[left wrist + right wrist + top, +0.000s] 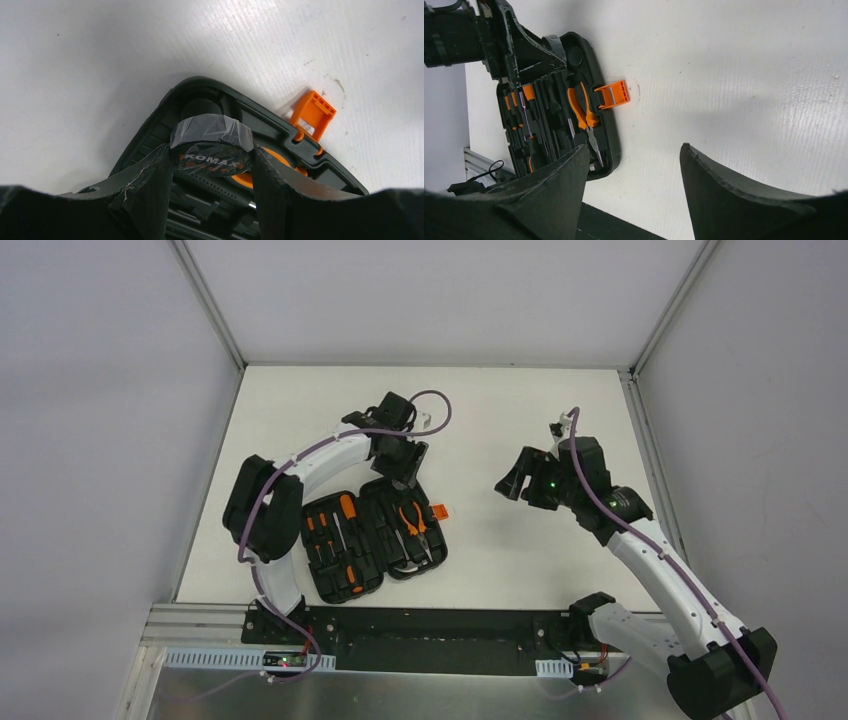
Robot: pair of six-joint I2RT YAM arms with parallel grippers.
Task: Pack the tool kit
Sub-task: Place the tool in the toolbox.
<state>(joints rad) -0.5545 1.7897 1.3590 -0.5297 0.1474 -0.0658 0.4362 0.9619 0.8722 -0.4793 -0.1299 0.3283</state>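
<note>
- Two claws to log. Left gripper [404, 472]: fingers closed against both sides of a black, rounded, tape-wrapped tool marked KOMAX [210, 137]. I can't tell which tool it is.
- Right gripper [633, 149]: spread wide with nothing between the fingers, hanging over the bare white table [520, 410], well right of the kit.
- Black rounded-rectangular hinged plastic case [611, 142] lies open and flat near my left arm's base. Its small orange latch [312, 112] sticks out from the right edge.
- Orange-handled pliers [583, 107] and orange-and-black screwdrivers [335, 530] sit in their moulded slots.
- The held tool is at the far corner recess of the latch-side half, seemingly partly in.
- My read: this is the seating step. Press straight down, keep the tool square to the recess, and let go only once it sits flush. A tilt would likely leave it proud and block closing.
- Right arm is best kept clear for now, ready to fold one half over later.
</note>
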